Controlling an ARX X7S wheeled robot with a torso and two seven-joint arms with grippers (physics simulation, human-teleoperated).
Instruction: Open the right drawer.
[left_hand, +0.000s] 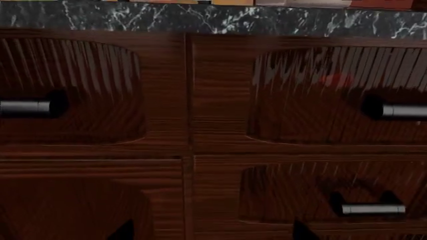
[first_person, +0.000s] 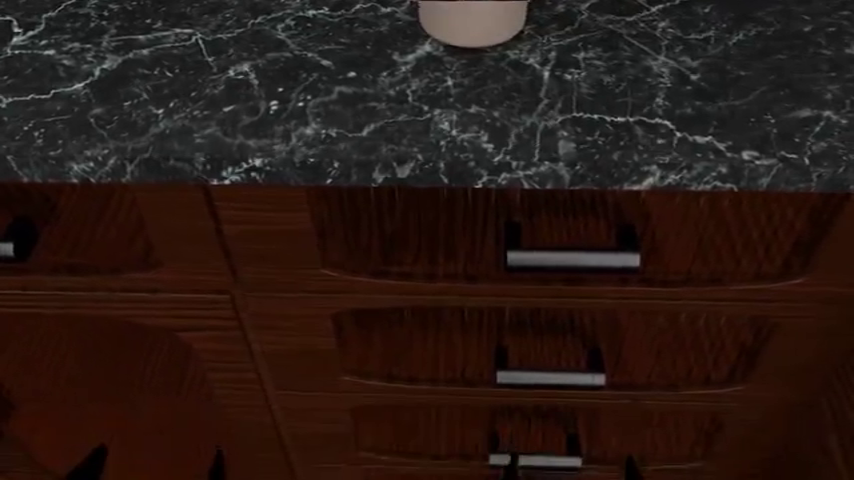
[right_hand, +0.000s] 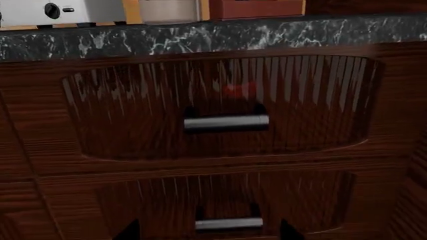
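Note:
The right drawer (first_person: 400, 235) is the wide top front of the right column, dark reddish-brown with a recessed curved-bottom panel and a silver bar handle (first_person: 573, 259). It looks shut, flush under the countertop. It fills the right wrist view (right_hand: 133, 110), its handle (right_hand: 227, 122) at centre, and it shows in the left wrist view (left_hand: 313, 100). My right gripper (right_hand: 208, 231) is open, apart from the drawer fronts, its dark fingertips (right_hand: 127, 231) framing the lower drawer's handle (right_hand: 229, 223). It sits low in the head view (first_person: 567, 468). My left gripper (left_hand: 213, 231) is open and empty before the column divide (first_person: 154, 465).
A black marble countertop (first_person: 267, 100) overhangs the drawers and carries a pale round vessel (first_person: 473, 22) and a white appliance with a knob (right_hand: 40, 11). The left drawer front (first_person: 80, 230) adjoins on the left. Two more drawers (first_person: 414, 345) lie below the right drawer.

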